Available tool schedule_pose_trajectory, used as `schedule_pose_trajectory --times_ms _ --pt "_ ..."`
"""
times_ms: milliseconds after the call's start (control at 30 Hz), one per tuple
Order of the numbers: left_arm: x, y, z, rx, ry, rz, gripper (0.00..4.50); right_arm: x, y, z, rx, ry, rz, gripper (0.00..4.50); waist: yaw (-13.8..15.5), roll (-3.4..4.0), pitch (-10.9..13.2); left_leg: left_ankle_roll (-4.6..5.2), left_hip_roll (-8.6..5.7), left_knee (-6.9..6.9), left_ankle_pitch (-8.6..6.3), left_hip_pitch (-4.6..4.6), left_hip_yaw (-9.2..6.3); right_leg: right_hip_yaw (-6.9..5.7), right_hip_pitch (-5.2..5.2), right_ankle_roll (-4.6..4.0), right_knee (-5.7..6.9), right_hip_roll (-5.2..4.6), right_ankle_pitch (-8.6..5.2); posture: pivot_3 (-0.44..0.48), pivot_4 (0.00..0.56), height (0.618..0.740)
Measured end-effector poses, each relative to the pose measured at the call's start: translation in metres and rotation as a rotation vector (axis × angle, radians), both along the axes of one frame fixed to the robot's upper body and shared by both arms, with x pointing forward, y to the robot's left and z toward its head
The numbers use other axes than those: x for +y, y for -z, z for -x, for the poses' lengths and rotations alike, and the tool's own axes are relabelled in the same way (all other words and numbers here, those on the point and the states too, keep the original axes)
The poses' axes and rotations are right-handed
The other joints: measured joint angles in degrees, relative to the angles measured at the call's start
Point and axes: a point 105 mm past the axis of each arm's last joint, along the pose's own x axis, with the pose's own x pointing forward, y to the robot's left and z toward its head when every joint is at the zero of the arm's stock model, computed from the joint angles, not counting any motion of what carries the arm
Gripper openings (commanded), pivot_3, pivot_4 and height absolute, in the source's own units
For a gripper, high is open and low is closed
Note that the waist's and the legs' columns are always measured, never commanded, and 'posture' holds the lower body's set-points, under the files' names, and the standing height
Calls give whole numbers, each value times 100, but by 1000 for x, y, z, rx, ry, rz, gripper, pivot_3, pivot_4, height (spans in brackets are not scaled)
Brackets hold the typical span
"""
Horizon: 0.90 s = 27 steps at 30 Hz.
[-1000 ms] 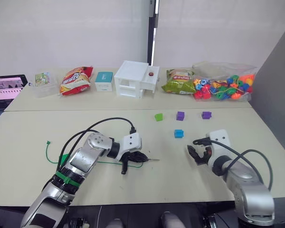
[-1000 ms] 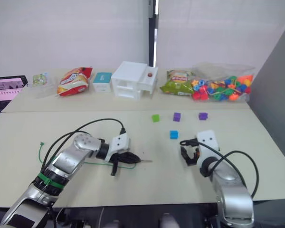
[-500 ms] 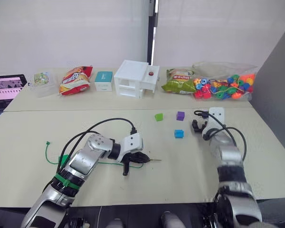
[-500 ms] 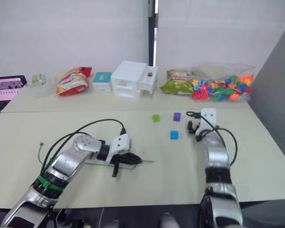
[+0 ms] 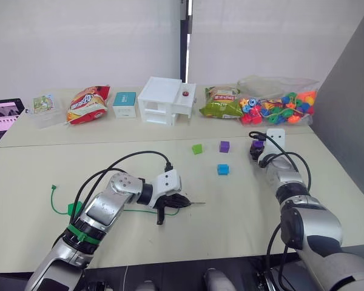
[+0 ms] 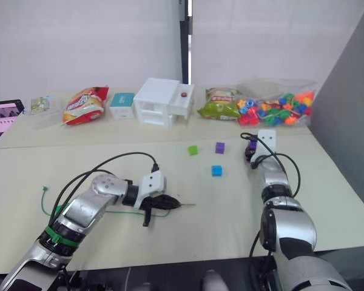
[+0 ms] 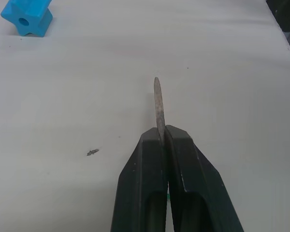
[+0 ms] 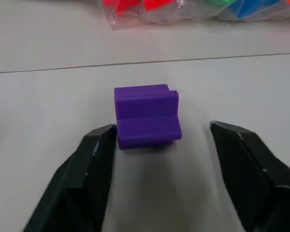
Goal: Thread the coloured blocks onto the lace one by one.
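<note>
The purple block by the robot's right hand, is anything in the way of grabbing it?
Nothing visible. The right gripper is open, with the purple block sitting on the table between its fingers; one finger is right beside it, the other stands apart.

Our right claw [image 8: 159, 140] stands open around a purple block [image 8: 146, 116], one finger touching it, the other apart. Beyond it only the bead bag [image 8: 193, 9] blocks. Ahead of our left claw [image 7: 164, 140] the surface [image 7: 222, 58] is bare; the blue block [image 7: 26, 17] lies aside.
</note>
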Motion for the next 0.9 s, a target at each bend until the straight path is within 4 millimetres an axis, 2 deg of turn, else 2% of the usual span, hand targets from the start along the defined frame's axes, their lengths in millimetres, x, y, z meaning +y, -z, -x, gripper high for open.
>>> schedule_pose_trajectory --times_ms 67,100,433,533,600,667,733,900 --pt "0 0 0 0 -1 0 0 2 -4 -1 -16 -15 1 1260 -9 0 0 0 0 0 0 0 0 0 0 0 0 0 0 0 150 740" --pt "0 0 0 -1 -1 0 0 4 -5 -2 -20 -21 1 1118 -11 0 0 0 0 0 0 0 0 0 0 0 1 0 0 0 150 740" --pt "0 0 0 -1 -2 -1 0 13 -11 -4 -61 -41 -21 1118 -10 1 -1 0 0 0 0 0 -1 0 -1 0 1 0 0 0 150 740" --pt "0 0 0 -1 0 -1 0 18 -14 2 -113 -57 -18 1118 3 3 -2 0 2 -2 0 -3 -7 -4 -1 0 6 0 0 0 150 740" --pt "1 1 2 3 -2 -1 0 22 -10 21 -132 -71 -7 1118 37 13 -8 0 4 2 -1 -20 -21 -17 -8 0 26 0 0 0 150 740" --pt "3 4 3 12 -5 -2 0 32 -4 53 -110 -85 -15 1118 85 33 -14 0 1 8 0 -53 -23 -18 -36 1 37 -3 0 0 150 740" --pt "4 4 3 14 -8 -4 0 44 -6 77 -80 -106 -24 1118 125 38 -13 -4 -4 21 2 -83 -16 -8 -73 3 55 -5 1 0 150 740" --pt "5 3 3 17 -7 2 0 97 -59 141 -152 -227 -27 1118 166 37 -13 -19 -3 19 11 -75 -24 -11 -83 1 56 5 1 0 150 740"
